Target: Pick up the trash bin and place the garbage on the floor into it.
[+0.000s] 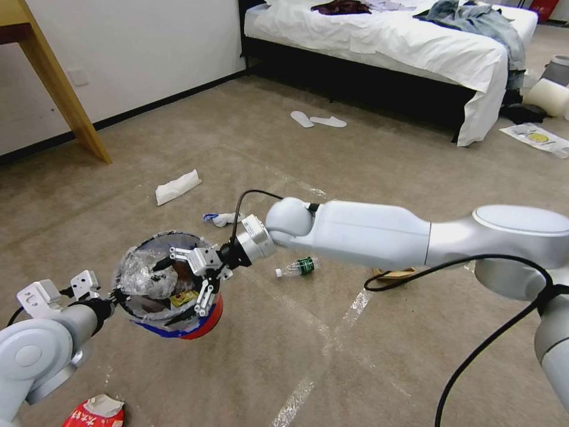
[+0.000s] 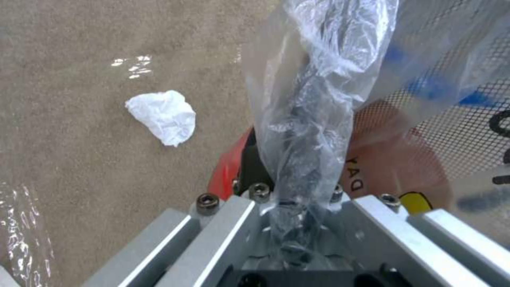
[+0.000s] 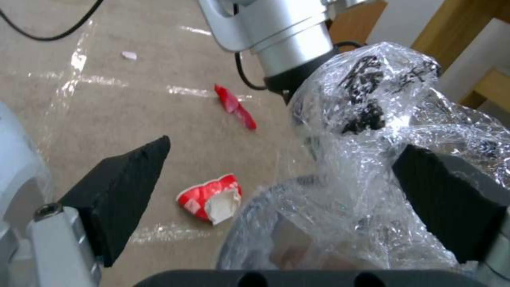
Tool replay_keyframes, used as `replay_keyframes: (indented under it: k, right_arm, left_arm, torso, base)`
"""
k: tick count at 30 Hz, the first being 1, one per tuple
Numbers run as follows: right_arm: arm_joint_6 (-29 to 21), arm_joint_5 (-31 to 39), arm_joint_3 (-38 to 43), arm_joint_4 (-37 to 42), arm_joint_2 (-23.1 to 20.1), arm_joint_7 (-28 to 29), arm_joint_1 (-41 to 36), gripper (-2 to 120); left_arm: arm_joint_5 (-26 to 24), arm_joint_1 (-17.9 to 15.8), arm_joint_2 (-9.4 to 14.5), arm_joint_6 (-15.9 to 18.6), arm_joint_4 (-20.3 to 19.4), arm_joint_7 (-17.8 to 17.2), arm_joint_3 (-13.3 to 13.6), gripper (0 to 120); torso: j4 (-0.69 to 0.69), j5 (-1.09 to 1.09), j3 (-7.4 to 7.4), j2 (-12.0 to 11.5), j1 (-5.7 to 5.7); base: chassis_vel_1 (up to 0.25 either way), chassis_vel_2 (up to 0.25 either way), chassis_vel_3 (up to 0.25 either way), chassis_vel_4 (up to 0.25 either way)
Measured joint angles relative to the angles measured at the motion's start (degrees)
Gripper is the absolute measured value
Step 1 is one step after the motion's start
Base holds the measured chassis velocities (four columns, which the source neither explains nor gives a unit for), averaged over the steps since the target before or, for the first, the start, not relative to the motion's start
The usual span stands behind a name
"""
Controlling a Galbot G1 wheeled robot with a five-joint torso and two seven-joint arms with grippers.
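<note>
Bin up off the carpet, right arm reaching across its mouth!

The trash bin [image 1: 178, 323] hangs tilted at about 7 o'clock in the head view, mouth turned up toward the camera, red base pointing down and away; its clear bag [image 1: 139, 276] bunches over the rim; the left gripper [image 1: 115, 295] sits at the rim's 9 o'clock edge, fingers pinched together on the bag-covered rim (the left wrist view shows plastic squeezed between them); the right gripper [image 1: 189, 279] stretches in from 3 o'clock, arm near level, fingers [image 3: 125, 187] spread wide over the opening; on the floor [image 1: 355, 367], a bottle [image 1: 296, 267] lies flat just past the bin at 3 o'clock, a red wrapper [image 1: 95, 413] at 6 o'clock, a white tissue [image 1: 178, 187] at 11 o'clock; a bed [image 1: 403, 41] stands at 1 o'clock.
</note>
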Motion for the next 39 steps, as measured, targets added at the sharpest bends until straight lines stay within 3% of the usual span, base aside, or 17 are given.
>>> replay_keyframes:
  k: [7,21,33,39]
  right_arm:
    - [0.0,-1.0,-1.1,-2.4,0.1,-2.1,2.4,100]
    - [-0.1,-12.2,-1.5,-8.7,3.2,-8.1,7.3,100]
    - [-0.3,-19.0,-1.5,-12.2,9.8,-12.7,11.7,100]
    - [0.4,-20.0,-1.2,-13.3,13.0,-12.1,13.2,100]
  left_arm:
    - [0.3,0.2,-0.3,0.1,-0.4,0.0,0.1,0]
    - [0.5,-0.2,0.2,0.2,-0.3,0.0,0.5,0]
    - [1.0,-0.5,-0.5,0.3,-0.2,0.0,1.0,0]
    - [1.3,-0.5,-1.0,0.3,-0.1,0.0,1.1,0]
  torso:
    - [0.0,0.0,0.0,0.0,0.0]
    - [-0.01,0.0,0.0,0.0,0.0]
    - [0.0,0.0,0.0,0.0,0.0]
    - [0.01,-0.01,0.0,0.0,0.0]
  base:
    - [0.0,0.0,0.0,0.0]
    - [0.0,0.0,0.0,0.0]
    - [0.0,0.0,0.0,0.0]
    - [0.0,0.0,0.0,0.0]
